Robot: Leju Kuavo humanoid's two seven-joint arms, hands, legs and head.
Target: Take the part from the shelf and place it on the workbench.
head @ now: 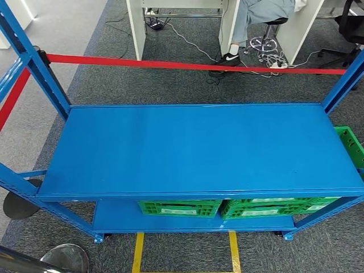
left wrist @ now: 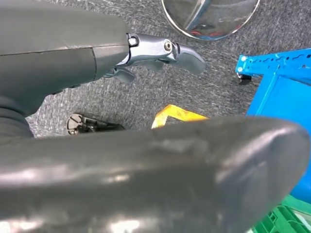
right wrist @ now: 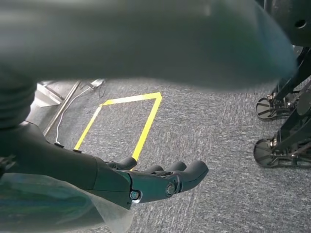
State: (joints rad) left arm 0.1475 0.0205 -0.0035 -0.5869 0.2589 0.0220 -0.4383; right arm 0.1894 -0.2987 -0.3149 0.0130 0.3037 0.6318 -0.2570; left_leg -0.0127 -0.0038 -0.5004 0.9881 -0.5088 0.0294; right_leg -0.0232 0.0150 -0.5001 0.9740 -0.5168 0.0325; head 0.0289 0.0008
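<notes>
A blue metal shelf (head: 202,148) stands in front of me, its top board bare. On its lower board sit two green crates (head: 180,207) (head: 266,207); what they hold is hidden by the top board. My left hand (left wrist: 110,58) hangs over the grey carpet near the shelf's corner foot (left wrist: 244,73), with its fingers (left wrist: 161,48) stretched out and apart from the thumb, holding nothing. My right hand (right wrist: 146,182) also hangs above the carpet, its fingers (right wrist: 187,172) extended and nothing in them.
A red barrier tape (head: 193,65) runs behind the shelf. Beyond it a person's leg (head: 240,28) shows at white desks, with cables on the floor. Another green crate (head: 350,145) pokes in at the right. Round stanchion bases (head: 64,259) and yellow floor lines (head: 234,250) lie near me.
</notes>
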